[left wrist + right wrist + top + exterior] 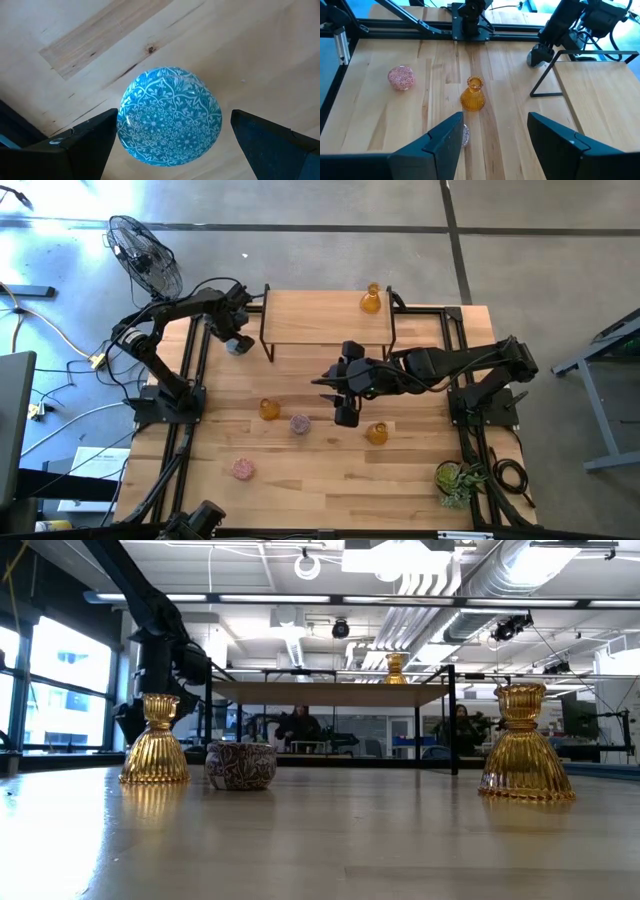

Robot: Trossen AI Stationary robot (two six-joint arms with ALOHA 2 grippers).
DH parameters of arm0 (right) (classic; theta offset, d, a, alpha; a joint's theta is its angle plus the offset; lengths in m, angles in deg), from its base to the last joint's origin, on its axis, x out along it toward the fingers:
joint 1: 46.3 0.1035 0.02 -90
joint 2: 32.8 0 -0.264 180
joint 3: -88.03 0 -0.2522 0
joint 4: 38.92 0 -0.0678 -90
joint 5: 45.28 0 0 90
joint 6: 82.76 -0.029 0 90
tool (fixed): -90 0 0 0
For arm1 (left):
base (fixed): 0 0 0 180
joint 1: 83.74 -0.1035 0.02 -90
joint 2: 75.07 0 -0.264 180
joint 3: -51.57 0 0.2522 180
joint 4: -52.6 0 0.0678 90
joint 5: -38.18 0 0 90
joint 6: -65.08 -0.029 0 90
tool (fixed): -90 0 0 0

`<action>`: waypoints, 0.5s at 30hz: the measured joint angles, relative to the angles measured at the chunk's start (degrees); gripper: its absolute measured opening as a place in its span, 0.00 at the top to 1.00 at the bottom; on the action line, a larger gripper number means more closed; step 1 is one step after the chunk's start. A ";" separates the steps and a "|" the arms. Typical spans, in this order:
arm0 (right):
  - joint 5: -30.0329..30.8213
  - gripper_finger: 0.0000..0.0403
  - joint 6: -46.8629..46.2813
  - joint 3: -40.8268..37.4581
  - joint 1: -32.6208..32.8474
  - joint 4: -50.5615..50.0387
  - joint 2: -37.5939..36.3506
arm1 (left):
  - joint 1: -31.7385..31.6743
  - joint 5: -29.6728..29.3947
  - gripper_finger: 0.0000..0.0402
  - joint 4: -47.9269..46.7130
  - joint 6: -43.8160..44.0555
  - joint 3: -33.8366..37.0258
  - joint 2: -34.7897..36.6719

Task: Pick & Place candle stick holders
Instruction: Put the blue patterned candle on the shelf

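A pale blue patterned round holder [170,100] sits on the table at the raised shelf's left end [238,346]. My left gripper [175,116] is open above it, one finger on each side [234,328]. My right gripper [345,408] is open and empty over the table's middle [495,117]. One amber holder [371,300] stands on the shelf. Two more [269,409] [377,434] stand on the table. Two pink holders [300,423] [243,469] sit on the table. In the right wrist view, one finger half hides the nearer pink holder [465,135]. My left gripper comes at the blue holder from above, pointing down. One finger [97,137] stands right at the holder's rim [122,120], and I cannot tell whether it touches. The other finger [265,140] stands clear of the rim. The holder rests on the table.
A wooden shelf on black legs [325,330] stands at the table's far middle. A green plant [458,478] sits at the near right corner. A fan [145,255] stands beyond the far left corner. Black frame rails [190,420] run along both table sides. People show far behind in the low view [298,725].
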State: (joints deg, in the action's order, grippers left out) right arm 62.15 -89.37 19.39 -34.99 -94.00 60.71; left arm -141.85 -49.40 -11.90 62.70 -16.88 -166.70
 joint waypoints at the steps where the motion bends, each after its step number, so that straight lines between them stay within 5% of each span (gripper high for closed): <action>1: -0.02 0.46 -0.15 0.00 0.00 0.00 0.00 | 0.00 0.00 0.05 0.04 0.09 0.00 0.00; 15: -0.02 0.46 -0.44 0.00 0.00 0.00 0.00 | 0.02 0.02 0.05 -0.11 0.08 0.02 0.00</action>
State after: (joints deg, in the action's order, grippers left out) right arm 62.13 -89.80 19.39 -34.99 -94.00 60.71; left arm -141.83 -49.38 -12.01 62.78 -16.86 -166.71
